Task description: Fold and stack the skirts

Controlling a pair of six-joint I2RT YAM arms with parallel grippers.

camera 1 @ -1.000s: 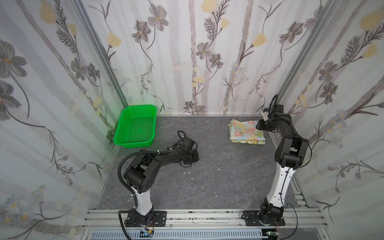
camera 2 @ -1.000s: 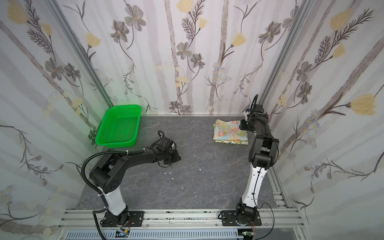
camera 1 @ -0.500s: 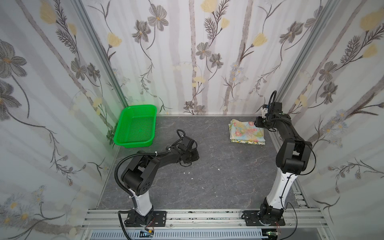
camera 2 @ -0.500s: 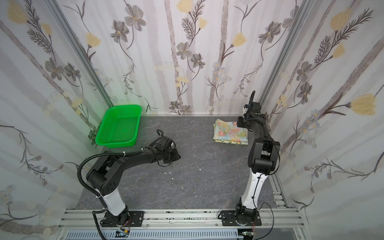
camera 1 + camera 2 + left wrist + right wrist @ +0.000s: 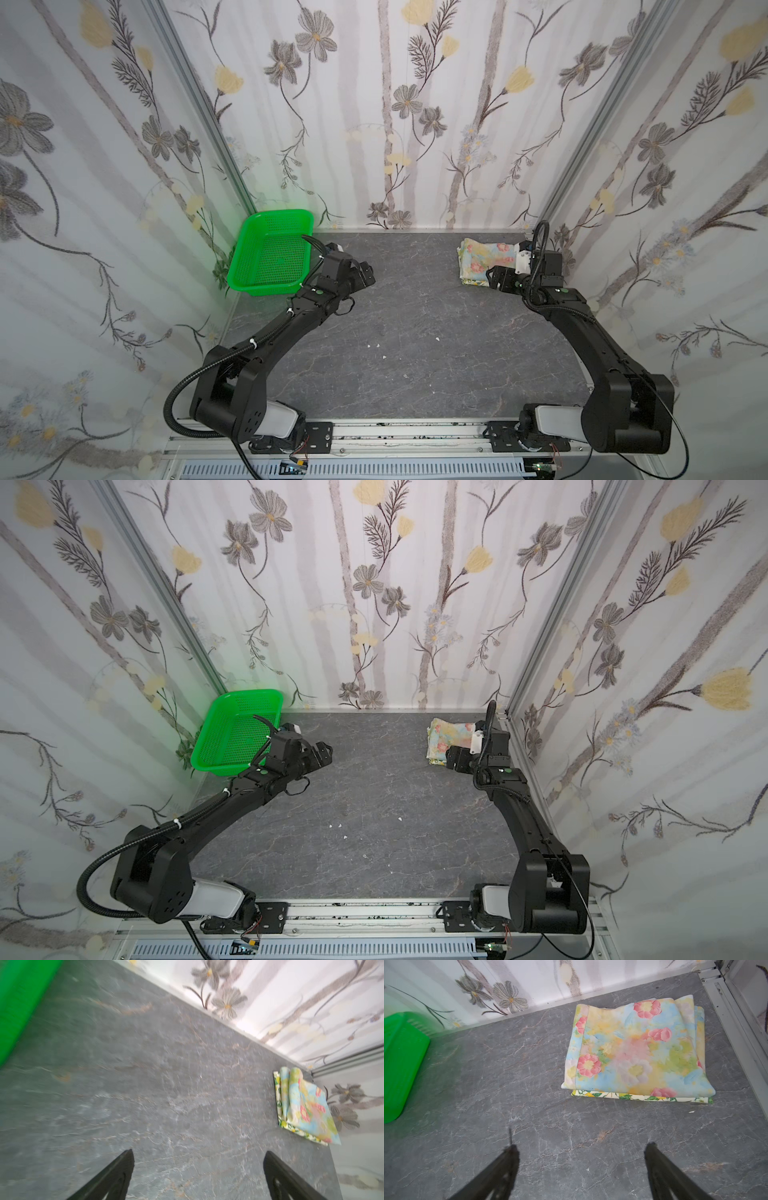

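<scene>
Green basket (image 5: 270,257) sits in the back-left corner of the bench (image 5: 415,332). The left end effector (image 5: 199,1151) is near it, jaws spread wide, holding nothing. The right end effector (image 5: 581,1145) is also spread wide and empty, near the stack in the back-right corner: folded pastel floral skirt (image 5: 637,1049) lying on folded lemon skirt (image 5: 633,1097).

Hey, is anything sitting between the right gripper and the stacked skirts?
Nothing visible. The right gripper, jaws open, faces only bare table before the flowered skirt stacked on the lemon skirt; the green basket sits well off to the side.
</scene>
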